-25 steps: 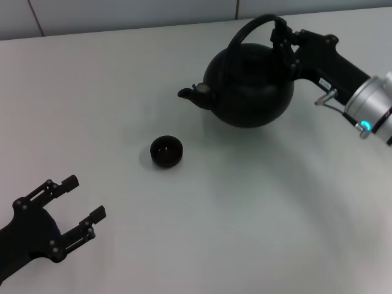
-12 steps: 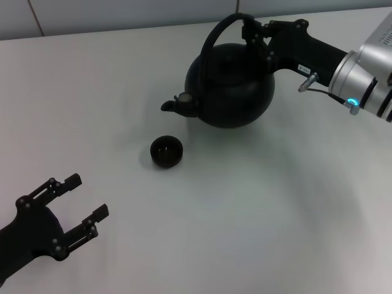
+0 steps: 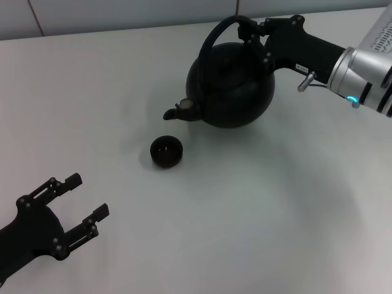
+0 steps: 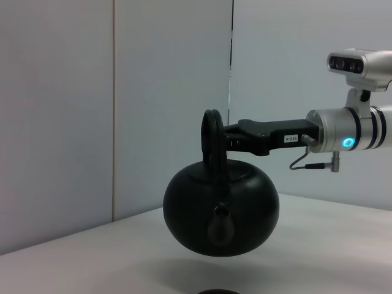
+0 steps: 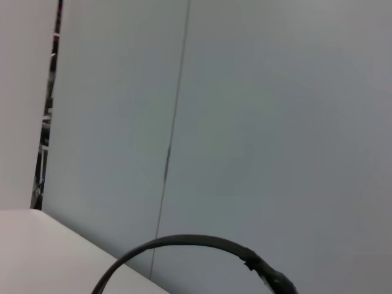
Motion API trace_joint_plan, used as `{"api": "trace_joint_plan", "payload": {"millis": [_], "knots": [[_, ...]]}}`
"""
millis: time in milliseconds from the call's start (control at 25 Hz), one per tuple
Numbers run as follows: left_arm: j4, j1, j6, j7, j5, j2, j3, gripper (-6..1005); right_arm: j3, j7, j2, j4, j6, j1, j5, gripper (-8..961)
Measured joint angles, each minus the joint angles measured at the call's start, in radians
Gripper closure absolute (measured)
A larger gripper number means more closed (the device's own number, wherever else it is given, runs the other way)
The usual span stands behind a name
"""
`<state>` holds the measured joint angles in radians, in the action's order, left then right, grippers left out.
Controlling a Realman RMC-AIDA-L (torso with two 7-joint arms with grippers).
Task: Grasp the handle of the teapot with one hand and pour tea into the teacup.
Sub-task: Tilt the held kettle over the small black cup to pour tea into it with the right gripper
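Note:
The matte-black teapot (image 3: 231,92) hangs in the air behind the teacup, its spout (image 3: 176,112) pointing toward the near left. My right gripper (image 3: 250,29) comes in from the right and is shut on the arched handle (image 3: 217,33). The left wrist view shows the teapot (image 4: 220,211) lifted off the table, with the right gripper (image 4: 225,138) clamped on the handle (image 4: 213,138). The tiny black teacup (image 3: 166,151) stands on the table just in front of and below the spout. My left gripper (image 3: 87,196) rests open at the near left, far from both.
The white table (image 3: 257,208) stretches around the cup. A pale wall (image 3: 122,12) runs along its far edge. The right wrist view shows only the handle's arc (image 5: 184,241) against the wall.
The right gripper has carried the teapot to the left, toward the teacup. Over the last half second the spout has dipped slightly. The left arm has not moved.

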<state>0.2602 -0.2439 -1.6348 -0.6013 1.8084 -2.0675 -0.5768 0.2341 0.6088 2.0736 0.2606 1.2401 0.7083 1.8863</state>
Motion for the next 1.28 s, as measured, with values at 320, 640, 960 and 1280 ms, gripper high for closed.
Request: {"api": "trace_joint_plan", "payload": {"millis": [320,640,960,1280], "knots": [[-0.001,0.0,0.0,0.0,0.0,0.0,0.0,262,0.053,-0.064,0.0,0.031,0.001,0.008,-0.002,869],[-0.01,-0.006,0.0,0.003,0.0,0.0,0.0,262,0.056,-0.15,0.001,0.033,0.001,0.017,-0.003,870],[-0.01,-0.011,0.0,0.001,-0.003,0.0,0.0,262,0.056,-0.211,0.003,0.032,0.001,0.039,-0.004,869],[-0.01,-0.011,0.0,-0.001,-0.011,0.0,0.0,262,0.078,-0.251,0.003,0.033,0.001,0.052,-0.002,868]]}}
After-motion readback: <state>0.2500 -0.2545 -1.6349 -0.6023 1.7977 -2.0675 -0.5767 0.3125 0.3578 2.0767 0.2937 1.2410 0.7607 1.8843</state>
